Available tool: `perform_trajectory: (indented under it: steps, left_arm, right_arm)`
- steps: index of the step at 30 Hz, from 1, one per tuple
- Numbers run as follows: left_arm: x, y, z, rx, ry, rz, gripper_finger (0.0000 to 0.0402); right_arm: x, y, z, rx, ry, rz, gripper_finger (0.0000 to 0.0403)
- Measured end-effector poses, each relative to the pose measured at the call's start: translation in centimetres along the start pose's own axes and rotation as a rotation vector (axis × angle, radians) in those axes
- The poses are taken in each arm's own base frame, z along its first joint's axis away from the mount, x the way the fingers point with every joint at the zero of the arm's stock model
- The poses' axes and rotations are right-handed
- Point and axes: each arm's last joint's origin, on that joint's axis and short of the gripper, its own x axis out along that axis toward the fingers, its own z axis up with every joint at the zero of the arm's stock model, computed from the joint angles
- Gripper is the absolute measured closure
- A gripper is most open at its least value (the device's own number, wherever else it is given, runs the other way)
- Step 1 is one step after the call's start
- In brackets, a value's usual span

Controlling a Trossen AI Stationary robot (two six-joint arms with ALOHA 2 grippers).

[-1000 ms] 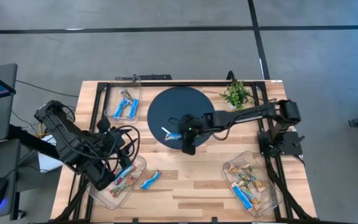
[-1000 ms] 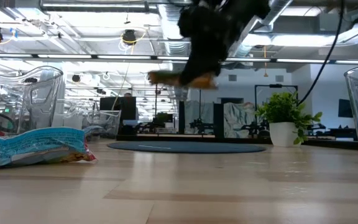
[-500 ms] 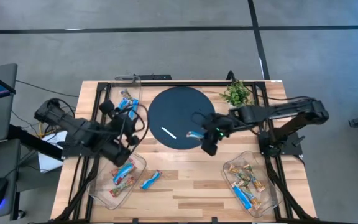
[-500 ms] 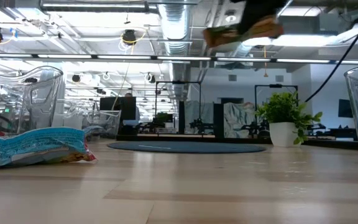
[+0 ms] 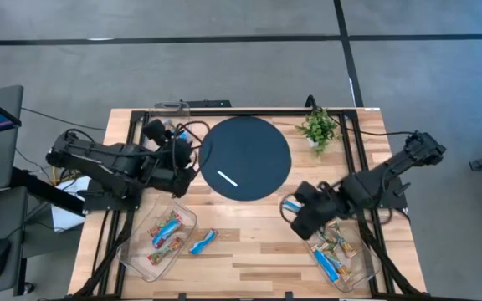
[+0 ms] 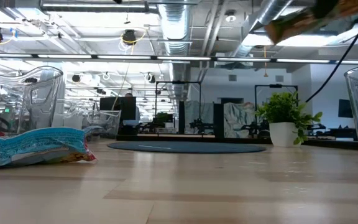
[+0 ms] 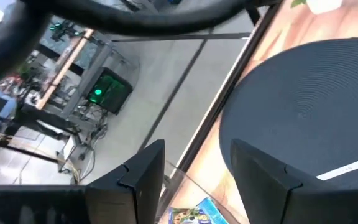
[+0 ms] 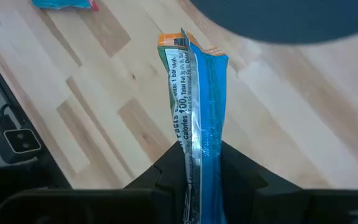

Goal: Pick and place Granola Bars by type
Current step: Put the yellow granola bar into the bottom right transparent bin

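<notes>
My right gripper [image 5: 292, 206] hovers beside the near-right tray [image 5: 354, 269] and is shut on a blue granola bar [image 8: 197, 106] with an orange and green end. That bar also shows high up in the low view as the bar [image 6: 309, 17]. My left gripper [image 7: 197, 177] is open, above the table's far left beside the dark round mat [image 5: 258, 146], and holds nothing. Several bars lie in the near-left tray [image 5: 132, 251] and in the near-right tray. One blue bar [image 5: 203, 242] lies flat on the wood. My right gripper pinches the blue bar between its two fingers [image 8: 241, 171] at one end [image 8: 196, 155]. The bar stands edge-on between them. Its orange and green end [image 8: 174, 41] sticks out past the fingertips. The bar is lifted clear of the table.
A thin white stick [image 5: 228, 178] lies on the dark mat. A small potted plant [image 5: 318, 127] stands at the far right. A clear tray [image 5: 172, 106] at the far left is mostly hidden by my left arm. Bare wood lies between the two near trays.
My right gripper has carried the bar off the dark mat toward the table's right and near edge, up to the near-right tray. My left gripper has swung from above the near-left tray toward the far edge, up to the far-left tray.
</notes>
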Motion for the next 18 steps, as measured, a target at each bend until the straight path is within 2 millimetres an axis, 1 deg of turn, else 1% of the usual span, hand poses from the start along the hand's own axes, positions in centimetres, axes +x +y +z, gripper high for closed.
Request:
perform_trajectory:
  steps: [5, 12, 15, 18]
  left_arm:
    - [1.5, 0.1, 1.4, 0.009, -0.002, -0.068, 0.0224]
    - [4.2, -0.2, 2.9, 0.017, 0.008, -0.2, 0.0224]
    - [5.5, -0.7, 3.5, 0.016, 0.015, -0.264, 0.0224]
    - [6.6, -1.5, 3.5, 0.046, 0.054, -0.311, 0.0224]
  right_arm:
    - [-0.8, 0.7, -3.1, 0.075, -0.004, -0.027, 0.0336]
    - [-2.0, 0.9, -6.8, 0.186, -0.046, -0.061, 0.0336]
    - [-1.7, 1.0, -8.2, 0.213, -0.048, -0.086, 0.0336]
    - [-1.3, 1.2, -9.8, 0.223, -0.044, -0.145, 0.0336]
